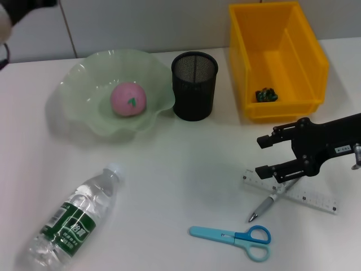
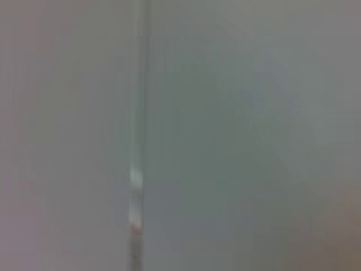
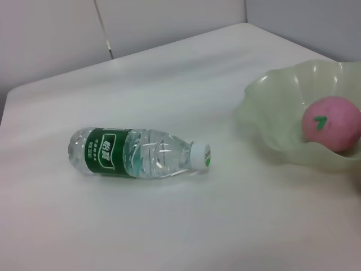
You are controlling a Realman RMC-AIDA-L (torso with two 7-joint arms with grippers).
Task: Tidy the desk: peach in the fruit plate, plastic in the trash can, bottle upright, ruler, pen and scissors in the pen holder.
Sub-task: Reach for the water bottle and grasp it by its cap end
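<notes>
The right gripper [image 1: 269, 155] is seen with its two black fingers spread wide and nothing held between them; it hangs at the right of the desk, directly over the far end of the pen [image 1: 273, 200] and the left end of the clear ruler [image 1: 293, 192]; the lower finger touches neither. The pen lies just under the fingers with its long axis running from that point toward the near left, its tip nearest the camera; it crosses the ruler, whose length runs from left to the near right. The blue scissors [image 1: 234, 236] lie nearer still, apart from both, blades pointing left. The right arm is reached in from the right edge, roughly level over the table, and is judged far the nearer arm for the pen; the black mesh pen holder [image 1: 194, 86] stands far and to the left of it. The left gripper cannot be judged; only a dark part shows at the far left corner.

The peach [image 1: 128, 99] already sits in the green fruit plate [image 1: 79, 96]; the water bottle [image 1: 70, 220] lies on its side at the near left; a small dark wad rests in the yellow bin [image 1: 265, 34].
</notes>
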